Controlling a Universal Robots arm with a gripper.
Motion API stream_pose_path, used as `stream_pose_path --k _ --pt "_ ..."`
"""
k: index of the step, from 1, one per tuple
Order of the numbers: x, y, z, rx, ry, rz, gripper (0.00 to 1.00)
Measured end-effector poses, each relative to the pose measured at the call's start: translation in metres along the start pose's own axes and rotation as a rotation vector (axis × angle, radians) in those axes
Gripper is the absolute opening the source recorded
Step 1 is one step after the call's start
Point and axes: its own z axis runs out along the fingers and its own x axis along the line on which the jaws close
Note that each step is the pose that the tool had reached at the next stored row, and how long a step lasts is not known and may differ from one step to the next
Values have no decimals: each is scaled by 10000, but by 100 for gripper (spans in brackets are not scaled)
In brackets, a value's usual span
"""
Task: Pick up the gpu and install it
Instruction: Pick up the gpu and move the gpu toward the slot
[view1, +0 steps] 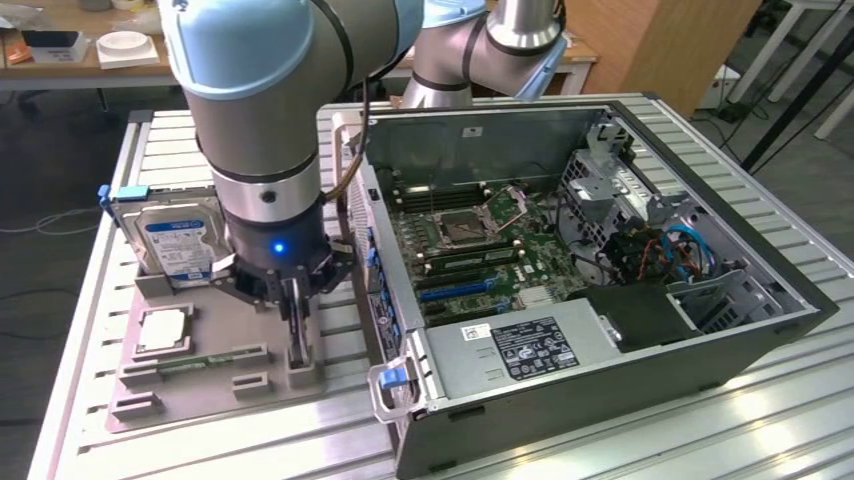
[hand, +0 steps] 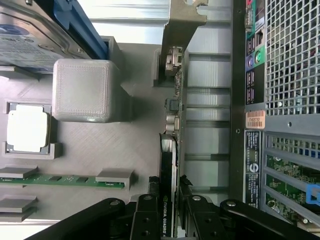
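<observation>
The gpu (hand: 168, 165) stands on edge in a slot of the grey tray (view1: 200, 385), on the tray's side nearest the case (view1: 694, 350); it has not been lifted out. The gripper (view1: 296, 300) hangs straight down over it. In the wrist view the card shows edge-on, and its long axis runs away from the gripper (hand: 169, 186) toward the metal bracket (hand: 175, 30) at the far end, roughly parallel to the case's perforated wall. The jaws straddle the card's thickness, one finger on each face, at the end opposite the bracket (the printed label sits right between them). They look clenched on the gpu, with both pads against it, though contact is hard to confirm on the side nearer the case. The card lies centred between the fingers, not off to either side. The hard drive (view1: 174, 245) and the memory stick (hand: 60, 180) rest in their own tray slots, well apart from the jaws.
</observation>
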Motion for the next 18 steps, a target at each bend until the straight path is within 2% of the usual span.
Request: stream_pose_path --k 18 --pt "-2 24 -382 1 1 0 26"
